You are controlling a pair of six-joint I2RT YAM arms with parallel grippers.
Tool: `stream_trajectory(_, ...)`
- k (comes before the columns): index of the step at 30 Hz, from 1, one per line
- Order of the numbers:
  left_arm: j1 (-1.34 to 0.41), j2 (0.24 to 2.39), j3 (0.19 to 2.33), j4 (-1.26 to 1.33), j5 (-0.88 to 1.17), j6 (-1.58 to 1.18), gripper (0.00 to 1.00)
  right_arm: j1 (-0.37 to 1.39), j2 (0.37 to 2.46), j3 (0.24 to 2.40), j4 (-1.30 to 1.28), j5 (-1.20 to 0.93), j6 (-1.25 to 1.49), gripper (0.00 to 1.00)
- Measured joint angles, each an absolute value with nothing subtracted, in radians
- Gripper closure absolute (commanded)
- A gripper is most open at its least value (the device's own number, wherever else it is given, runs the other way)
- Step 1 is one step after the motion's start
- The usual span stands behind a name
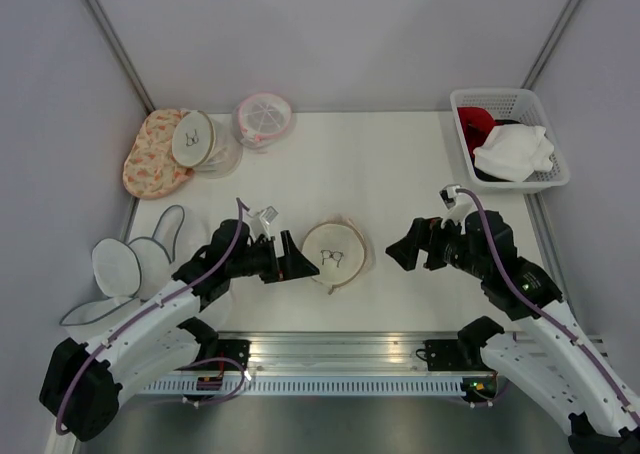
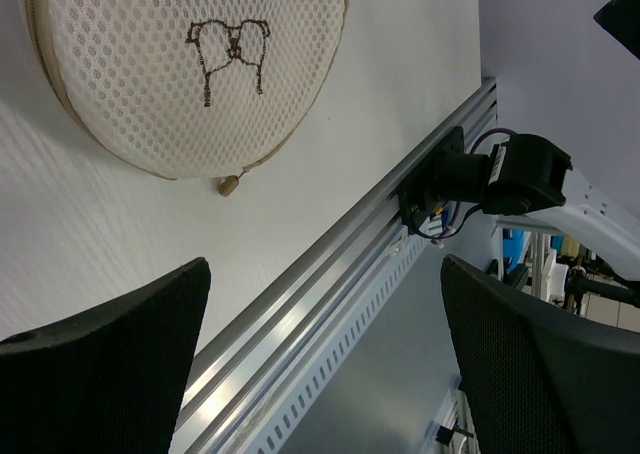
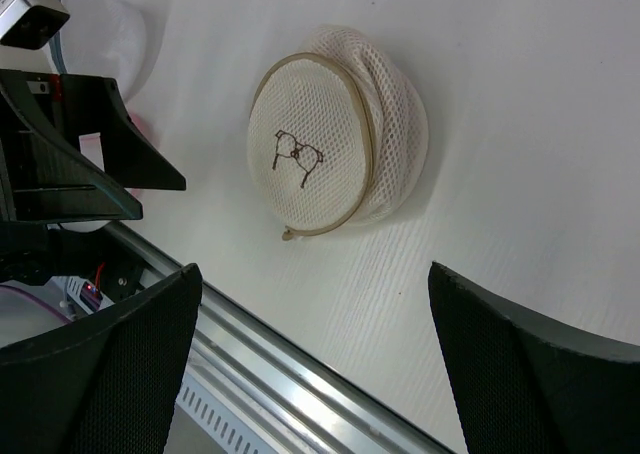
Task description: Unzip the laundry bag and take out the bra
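The laundry bag (image 1: 335, 254) lies flat on the white table between my two grippers, a round cream mesh case with a tan zipper rim and a small black bra drawing facing up. It looks zipped shut, and its zipper pull (image 2: 230, 185) sticks out at the near edge. The left wrist view holds the bag (image 2: 190, 64) at upper left, and the right wrist view shows it (image 3: 320, 154) bulging on its right side. My left gripper (image 1: 300, 261) stands open just left of it. My right gripper (image 1: 402, 253) stands open a little to its right. The bra is visible at left.
A white basket (image 1: 555, 179) at back right holds a red and a white garment. At back left lie an orange floral bag (image 1: 150, 159), a second cream round case (image 1: 193, 139) and a pink-trimmed domed bag (image 1: 264, 119). The white bra lies at left. A metal rail (image 1: 330, 349) runs along the near edge.
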State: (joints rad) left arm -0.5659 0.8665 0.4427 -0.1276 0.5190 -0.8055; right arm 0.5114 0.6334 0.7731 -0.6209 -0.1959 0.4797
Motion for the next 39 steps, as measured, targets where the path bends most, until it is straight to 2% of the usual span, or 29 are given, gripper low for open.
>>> stream_trajectory(13,-0.585,0.992,0.411,0.006,0.392,-0.821,0.00,0.513,0.770,0.722,-0.549,-0.290,0.484,0.02)
stream_trajectory(19,-0.585,1.150,0.339,0.180,0.330,-0.873,0.00,0.513,0.798,0.722,-0.507,-0.303,0.485,0.02)
stream_trajectory(26,-0.596,1.390,0.364,0.432,0.323,-0.941,0.01,0.521,0.799,0.719,-0.485,-0.308,0.492,0.02)
stream_trajectory(29,-0.616,1.482,0.403,0.516,0.323,-0.964,0.23,0.527,0.797,0.712,-0.486,-0.307,0.494,0.02)
stream_trajectory(30,-0.624,1.512,0.417,0.533,0.323,-0.971,0.48,0.529,0.796,0.709,-0.486,-0.307,0.494,0.02)
stream_trajectory(32,-0.639,1.560,0.439,0.560,0.323,-0.991,0.77,0.532,0.796,0.703,-0.488,-0.306,0.494,0.02)
stream_trajectory(33,-0.646,1.575,0.446,0.573,0.325,-0.999,0.98,0.533,0.796,0.700,-0.490,-0.305,0.494,0.02)
stream_trajectory(39,-0.662,1.559,0.459,0.609,0.327,-1.024,0.98,0.537,0.794,0.693,-0.506,-0.286,0.494,0.02)
